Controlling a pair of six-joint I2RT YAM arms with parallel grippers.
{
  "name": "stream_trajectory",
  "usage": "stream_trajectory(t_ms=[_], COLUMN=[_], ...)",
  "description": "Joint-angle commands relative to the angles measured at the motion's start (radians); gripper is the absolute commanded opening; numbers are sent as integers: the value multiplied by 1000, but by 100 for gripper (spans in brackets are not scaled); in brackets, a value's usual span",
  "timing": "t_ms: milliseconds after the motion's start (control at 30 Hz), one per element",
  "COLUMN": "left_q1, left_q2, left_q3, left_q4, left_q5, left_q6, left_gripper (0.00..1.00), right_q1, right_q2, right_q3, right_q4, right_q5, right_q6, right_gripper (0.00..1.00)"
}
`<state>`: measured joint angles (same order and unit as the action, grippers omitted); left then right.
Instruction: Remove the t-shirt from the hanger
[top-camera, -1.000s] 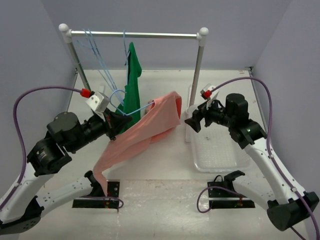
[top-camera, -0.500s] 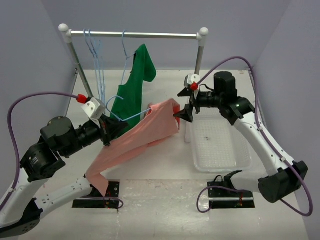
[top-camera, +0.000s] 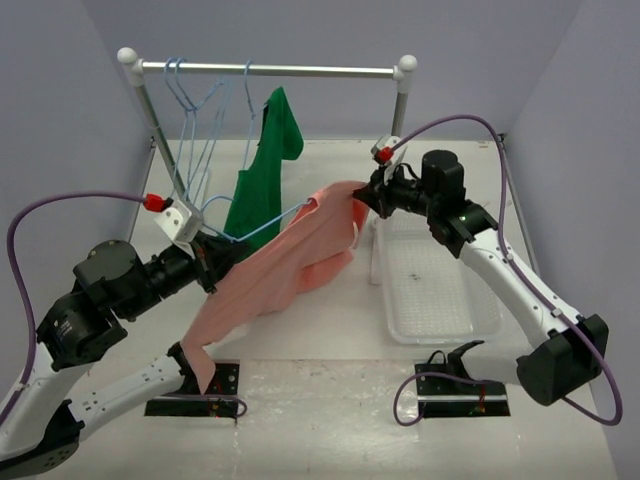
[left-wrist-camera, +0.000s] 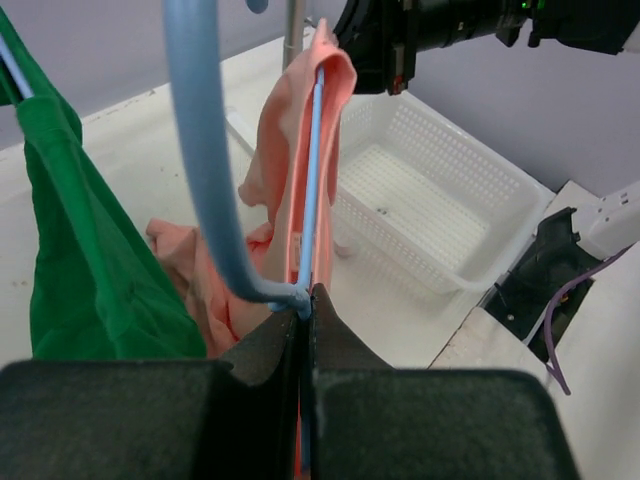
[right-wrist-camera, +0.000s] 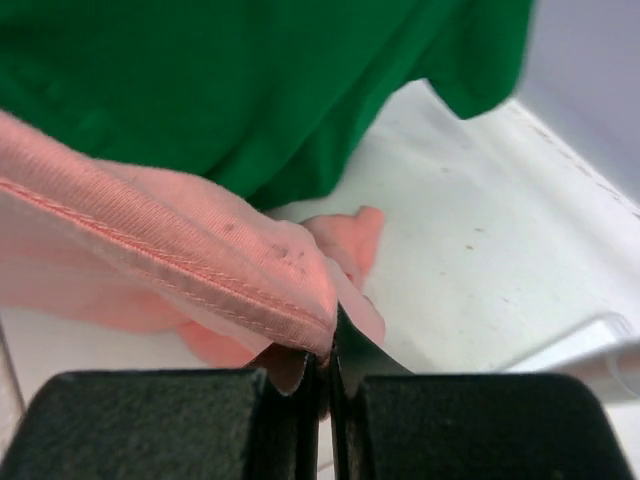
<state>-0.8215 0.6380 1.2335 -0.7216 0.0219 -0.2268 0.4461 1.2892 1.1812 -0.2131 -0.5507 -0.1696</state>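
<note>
White table (top-camera: 330, 345), lavender walls, a metal clothes rail (top-camera: 300, 70) across the back. On the rail: several bare blue hangers (top-camera: 195, 105) toward the left, and a green shirt (top-camera: 262, 170) hanging beside them. A white plastic basket (top-camera: 430, 295) sits on the table to the right. The t-shirt (top-camera: 290, 265) is off the rail and held in the air between the two arms, stretched on a slant from low near the left arm's base up to the right arm. The hanger (top-camera: 270, 225) is inside it, with the hook and part of the wire bare at the left end. The left gripper (top-camera: 212, 255) is clamped on the hanger: in the left wrist view the fingers (left-wrist-camera: 260, 350) are pressed together, and the wire is pinched at their tips where the hook meets the frame. Pink cloth hangs just beyond and below those tips. The right gripper (top-camera: 362, 197) is clamped on the t-shirt's far upper end, next to the basket's back corner. In the right wrist view the stitched hem (right-wrist-camera: 200, 270) enters between the closed fingers (right-wrist-camera: 290, 400), with the cloth drawn taut to the left. The green shirt lies just behind the pink one; whether they touch cannot be told.
</note>
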Motion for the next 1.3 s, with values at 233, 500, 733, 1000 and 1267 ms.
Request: stream_trajectory(t_ms=[233, 500, 733, 1000, 1267], left_q1=[-4, -4, -4, -4, -4], left_q2=[-73, -95, 55, 274, 471], left_q3=[31, -92, -132, 28, 210], left_q4=[62, 330, 560, 569, 447], left_q5=[-132, -85, -56, -209, -376], left_q6=[6, -14, -34, -42, -45], left_gripper=[0, 0, 0, 0, 0], right_q1=[-190, -94, 157, 164, 181], right_q2=[-117, -192, -254, -315, -211], right_q3=[-110, -163, -221, -269, -293], right_q4=[138, 104, 116, 71, 0], right_q5=[270, 163, 98, 346, 321], right_q6=[242, 179, 145, 332, 378], right_gripper=[0, 0, 0, 0, 39])
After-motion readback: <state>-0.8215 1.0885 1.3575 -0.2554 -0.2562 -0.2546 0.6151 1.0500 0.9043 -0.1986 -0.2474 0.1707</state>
